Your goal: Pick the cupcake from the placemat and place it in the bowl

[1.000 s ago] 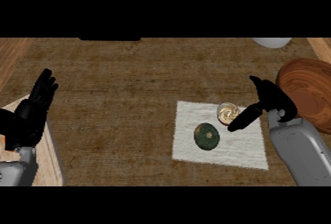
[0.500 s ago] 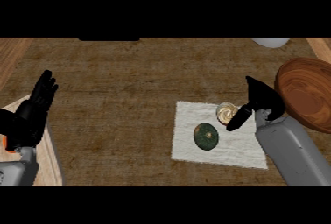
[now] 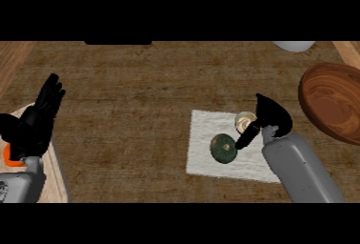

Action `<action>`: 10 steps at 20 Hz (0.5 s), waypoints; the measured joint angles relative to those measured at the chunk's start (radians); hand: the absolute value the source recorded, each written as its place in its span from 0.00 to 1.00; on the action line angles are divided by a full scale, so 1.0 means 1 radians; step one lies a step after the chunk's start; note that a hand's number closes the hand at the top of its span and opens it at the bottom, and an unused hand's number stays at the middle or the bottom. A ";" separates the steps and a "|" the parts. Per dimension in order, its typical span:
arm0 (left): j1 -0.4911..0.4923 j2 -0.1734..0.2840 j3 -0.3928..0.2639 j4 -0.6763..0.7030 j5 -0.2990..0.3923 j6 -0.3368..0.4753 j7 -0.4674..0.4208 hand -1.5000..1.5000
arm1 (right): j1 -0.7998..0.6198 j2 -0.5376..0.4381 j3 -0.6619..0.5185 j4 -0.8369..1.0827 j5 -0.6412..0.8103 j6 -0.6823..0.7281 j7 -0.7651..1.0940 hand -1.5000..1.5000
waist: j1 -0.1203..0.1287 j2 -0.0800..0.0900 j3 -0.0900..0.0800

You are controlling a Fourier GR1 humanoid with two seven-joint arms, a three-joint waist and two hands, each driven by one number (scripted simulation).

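Observation:
A cream cupcake (image 3: 243,122) stands at the far right part of the white placemat (image 3: 211,162), partly covered by my right hand (image 3: 273,119). That hand hovers right beside and over the cupcake, its thumb stretched down-left along the mat; its fingers are not closed round the cupcake. A dark green round item (image 3: 224,148) lies on the mat just left of the thumb. The brown wooden bowl (image 3: 335,107) sits at the right edge, close behind the right hand. My left hand (image 3: 36,126) rests open at the far left, fingers up.
A pale wooden board (image 3: 56,183) with an orange item (image 3: 13,157) lies under the left hand. A white vessel (image 3: 294,45) shows at the top right. The brown wooden counter surface (image 3: 126,109) stretches between the two hands.
My right hand has shifted a little left and lower, closing in on the cupcake and covering its right side. The left hand has stayed put.

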 measured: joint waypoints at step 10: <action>0.002 -0.013 0.041 0.001 -0.007 -0.045 -0.003 0.50 | -0.017 0.056 -0.060 0.114 0.092 -0.033 -0.036 0.00 | 0.000 -0.002 -0.001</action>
